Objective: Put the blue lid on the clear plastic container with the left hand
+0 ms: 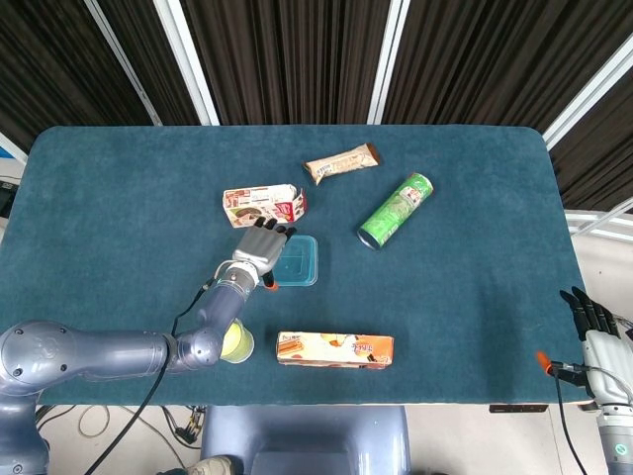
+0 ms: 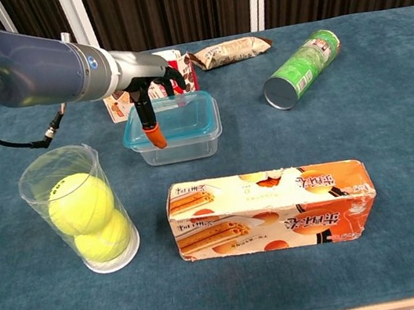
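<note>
While the blue lid [image 2: 172, 119] sits on the clear plastic container [image 2: 176, 146] mid-tabletop, left robot hand [image 2: 155, 90] grips its edge, apparently seating it.

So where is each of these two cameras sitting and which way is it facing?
Head view: high above the near edge, looking down on the table; shows the left hand and arm, and the right hand off the table's right.
Chest view: low at the near edge, looking across; shows the left hand only.
Shared: blue lid, clear plastic container, green can.
</note>
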### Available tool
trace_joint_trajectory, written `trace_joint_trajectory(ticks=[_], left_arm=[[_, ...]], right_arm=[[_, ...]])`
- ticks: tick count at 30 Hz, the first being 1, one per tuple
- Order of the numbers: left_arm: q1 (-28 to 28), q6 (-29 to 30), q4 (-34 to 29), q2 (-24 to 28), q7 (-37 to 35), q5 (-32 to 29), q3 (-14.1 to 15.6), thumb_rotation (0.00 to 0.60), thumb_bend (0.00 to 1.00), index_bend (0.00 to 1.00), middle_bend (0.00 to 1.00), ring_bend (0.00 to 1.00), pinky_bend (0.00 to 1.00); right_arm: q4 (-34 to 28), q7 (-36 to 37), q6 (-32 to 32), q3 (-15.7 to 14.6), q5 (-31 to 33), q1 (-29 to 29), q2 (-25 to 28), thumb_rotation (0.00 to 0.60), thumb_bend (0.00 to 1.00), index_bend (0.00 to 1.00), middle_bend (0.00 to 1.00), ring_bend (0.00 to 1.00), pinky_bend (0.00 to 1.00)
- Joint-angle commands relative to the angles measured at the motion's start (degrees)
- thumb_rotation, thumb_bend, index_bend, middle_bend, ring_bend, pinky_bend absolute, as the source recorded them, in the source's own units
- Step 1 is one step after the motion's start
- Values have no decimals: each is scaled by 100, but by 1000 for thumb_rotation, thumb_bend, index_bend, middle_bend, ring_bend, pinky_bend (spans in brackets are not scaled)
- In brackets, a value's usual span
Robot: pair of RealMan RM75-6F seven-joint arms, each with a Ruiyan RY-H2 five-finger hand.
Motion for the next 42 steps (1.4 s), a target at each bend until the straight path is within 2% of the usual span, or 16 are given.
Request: trace_joint_trajectory(ticks=[1,42], left_arm=[[4,9,10,-13,2,12,4,600,302,114,330,0,0],[-51,114,155,-232,278,-223,-99,600,302,116,331,0,0]], right_arm=[[-3,2,0,0,1,-1,2,600,292,96,0,0,0],[-8,37,-5,6,-2,-2,17,600,292,96,0,0,0]])
